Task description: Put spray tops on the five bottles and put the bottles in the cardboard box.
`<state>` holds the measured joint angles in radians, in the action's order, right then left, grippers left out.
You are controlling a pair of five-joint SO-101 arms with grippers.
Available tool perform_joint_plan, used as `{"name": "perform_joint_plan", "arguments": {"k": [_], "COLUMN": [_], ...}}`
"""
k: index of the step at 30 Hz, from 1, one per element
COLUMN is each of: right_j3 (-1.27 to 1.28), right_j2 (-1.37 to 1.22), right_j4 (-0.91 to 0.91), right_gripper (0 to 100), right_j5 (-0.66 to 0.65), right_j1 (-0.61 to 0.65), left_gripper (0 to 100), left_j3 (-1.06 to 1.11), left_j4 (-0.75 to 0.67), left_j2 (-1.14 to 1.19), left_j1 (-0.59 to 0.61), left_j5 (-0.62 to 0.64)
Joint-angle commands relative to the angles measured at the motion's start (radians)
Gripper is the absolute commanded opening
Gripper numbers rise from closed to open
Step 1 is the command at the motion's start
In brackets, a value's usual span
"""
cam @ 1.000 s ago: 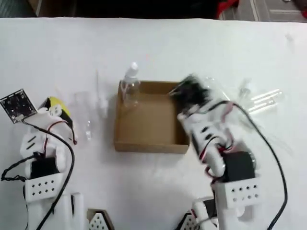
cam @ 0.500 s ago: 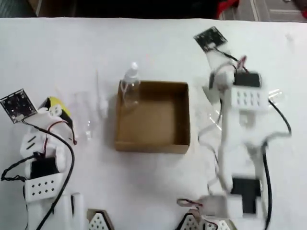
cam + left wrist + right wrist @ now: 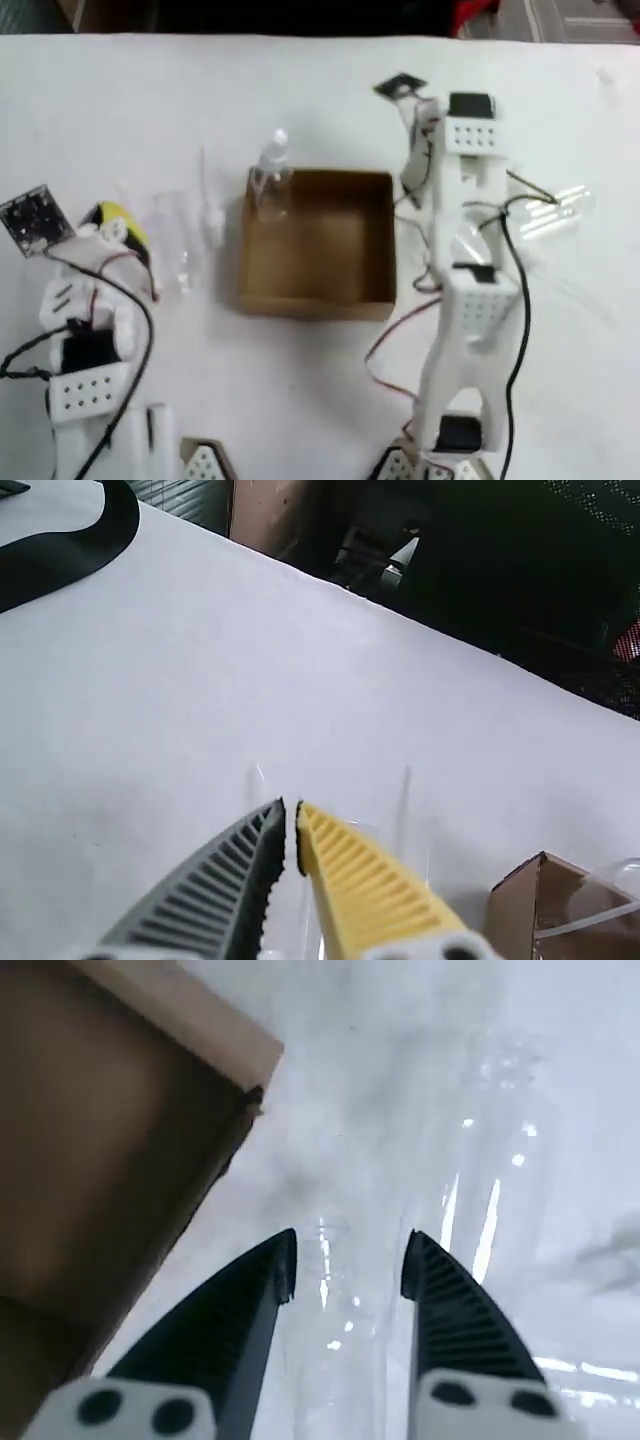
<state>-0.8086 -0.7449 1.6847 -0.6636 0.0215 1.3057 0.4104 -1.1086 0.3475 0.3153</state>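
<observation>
White bench point(image 3: 300, 90) is carrying the work. Right tool point(image 3: 345, 1260) is gaping above a clear bottle point(image 3: 335, 1290), probably light and slick; grip mid-body. Left tool point(image 3: 290, 825) is sitting closed, empty.

Bottle point(image 3: 271, 178) in cardboard box point(image 3: 316, 303), at its back-left corner; another bottle point(image 3: 181, 243) on table point(image 3: 300, 90), left of box

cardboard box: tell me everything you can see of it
The cardboard box is brown, roughly square and open-topped, with low walls and a flat floor; it looks like plain card. It sits flat on the white table between the two arms. One clear bottle with a white spray top lies tilted in its far left corner, as the high view shows it. The right gripper hangs just outside one corner, fingers open, clear of the card.
</observation>
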Motion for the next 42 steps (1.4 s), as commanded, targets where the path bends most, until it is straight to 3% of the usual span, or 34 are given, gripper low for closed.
{"name": "perform_joint_plan", "arguments": {"k": [1, 24, 32, 42], "right_j3": [-0.081, 0.034, 0.014, -0.068], "right_j2": [-0.047, -0.074, -0.064, 0.288], "right_j4": [0.027, 0.03, 0.007, 0.039], "right_gripper": [15.6, 15.1, 1.5, 1.6], "right_j5": [-0.017, -0.077, -0.077, -0.055], "right_j1": [-0.002, -0.042, -0.042, -0.035], "left_gripper": [2, 2, 2, 2], "left_j3": [-0.012, -0.014, -0.014, -0.014], "left_j4": [-0.031, -0.031, -0.031, -0.031], "left_j2": [-0.015, -0.015, -0.015, -0.015], "left_j1": [0.005, -0.022, -0.022, -0.022], "left_j5": [-0.012, -0.077, -0.077, -0.08]}}
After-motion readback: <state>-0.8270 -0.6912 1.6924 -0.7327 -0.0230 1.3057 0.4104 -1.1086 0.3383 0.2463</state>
